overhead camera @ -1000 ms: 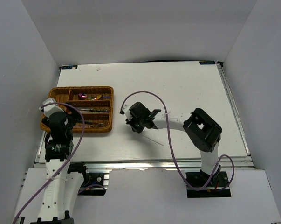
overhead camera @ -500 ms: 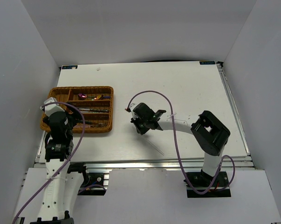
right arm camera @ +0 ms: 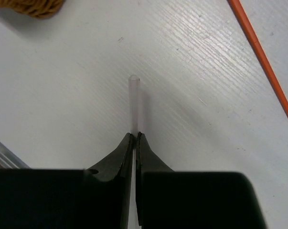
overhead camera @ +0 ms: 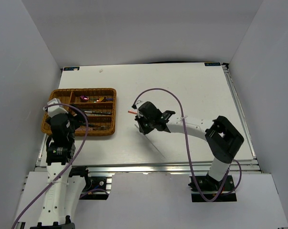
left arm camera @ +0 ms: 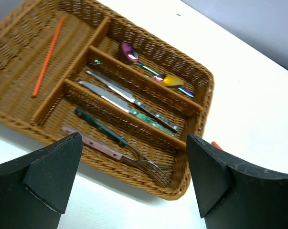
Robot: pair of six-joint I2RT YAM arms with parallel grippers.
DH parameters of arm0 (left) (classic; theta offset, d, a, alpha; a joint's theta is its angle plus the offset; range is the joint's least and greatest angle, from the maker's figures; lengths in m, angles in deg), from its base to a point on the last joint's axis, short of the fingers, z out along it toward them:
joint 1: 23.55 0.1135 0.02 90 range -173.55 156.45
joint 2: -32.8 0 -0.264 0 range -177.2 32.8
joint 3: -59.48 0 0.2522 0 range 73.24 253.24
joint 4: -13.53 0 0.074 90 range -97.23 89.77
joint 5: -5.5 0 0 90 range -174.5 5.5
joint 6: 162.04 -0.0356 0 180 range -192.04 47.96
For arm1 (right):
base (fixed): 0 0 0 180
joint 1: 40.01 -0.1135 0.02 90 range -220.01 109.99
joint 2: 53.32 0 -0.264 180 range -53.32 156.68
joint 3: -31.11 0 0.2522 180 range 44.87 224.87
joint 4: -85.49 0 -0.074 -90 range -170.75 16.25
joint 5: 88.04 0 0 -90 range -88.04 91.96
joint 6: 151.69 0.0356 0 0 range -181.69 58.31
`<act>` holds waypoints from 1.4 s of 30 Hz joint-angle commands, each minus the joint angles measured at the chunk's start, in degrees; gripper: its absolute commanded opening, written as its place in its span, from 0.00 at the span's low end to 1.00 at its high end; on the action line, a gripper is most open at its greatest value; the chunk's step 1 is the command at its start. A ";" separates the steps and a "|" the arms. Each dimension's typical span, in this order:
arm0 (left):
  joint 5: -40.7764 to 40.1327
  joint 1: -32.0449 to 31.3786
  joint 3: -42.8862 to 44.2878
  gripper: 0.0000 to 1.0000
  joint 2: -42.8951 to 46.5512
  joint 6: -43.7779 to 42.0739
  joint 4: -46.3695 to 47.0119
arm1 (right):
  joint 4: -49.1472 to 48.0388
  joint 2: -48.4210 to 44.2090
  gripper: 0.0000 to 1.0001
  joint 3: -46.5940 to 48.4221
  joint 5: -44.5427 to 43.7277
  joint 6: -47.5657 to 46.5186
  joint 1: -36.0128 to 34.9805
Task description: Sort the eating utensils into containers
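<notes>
The brown wicker tray (overhead camera: 114,112) sits at the left of the table and fills the left wrist view (left arm camera: 208,90). It holds a red chopstick (left arm camera: 48,55) in the long section, with spoons (left arm camera: 153,71), knives (left arm camera: 120,95) and forks (left arm camera: 110,143) in the three slots. My left gripper (left arm camera: 134,186) is open and empty above the tray's near edge. My right gripper (overhead camera: 142,128) is shut on a thin clear chopstick (right arm camera: 134,105), whose tip pokes out ahead of the jaws just above the table; its length trails behind (overhead camera: 157,149). A second red chopstick (overhead camera: 132,111) (right arm camera: 263,57) lies on the table beside this gripper.
The tray's near right corner (right arm camera: 29,7) shows at the top left of the right wrist view. White walls enclose the table on three sides. A purple cable (overhead camera: 177,102) loops over the right arm.
The right arm's elbow swung right and its gripper shifted slightly right and turned, still holding the clear chopstick. The red chopstick on the table now shows beside it. The left arm barely moved.
</notes>
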 commanded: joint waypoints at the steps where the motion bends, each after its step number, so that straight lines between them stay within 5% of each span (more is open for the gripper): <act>1: 5.79 -0.44 -0.86 0.98 0.25 -1.33 2.85 | -1.64 -3.72 0.00 1.32 -0.72 3.00 0.71; 5: 19.48 -0.62 -2.00 0.98 -0.54 -2.03 6.80 | -2.69 -6.35 0.00 1.15 -0.81 6.07 1.86; 7: 33.09 -2.99 -3.31 0.98 -1.85 -1.42 11.44 | -4.44 -8.46 0.00 0.19 0.41 7.74 3.25; 9: 45.89 -3.25 -4.81 0.98 -2.82 2.94 15.93 | -6.02 -10.83 0.00 -0.69 1.47 10.73 5.36; 13: 55.61 -6.06 -10.42 0.98 -2.91 13.24 31.89 | -9.37 -14.44 0.00 -2.98 6.30 15.56 9.05; 19: 49.33 -19.50 -13.07 0.98 -1.50 19.76 41.61 | -14.63 -20.33 0.00 -4.21 10.87 21.27 12.31; 28: 33.07 -40.07 -8.34 0.98 -16.00 11.86 42.14 | -25.72 -31.31 0.00 -10.63 16.59 29.54 12.85; 36: 33.74 -41.66 -3.42 0.96 -21.54 13.26 49.53 | -28.62 -34.48 0.00 -13.96 19.23 32.18 12.84; 42: 36.12 -42.54 -3.32 0.76 -26.02 15.54 54.70 | -30.99 -35.45 0.00 -15.20 20.19 32.36 12.93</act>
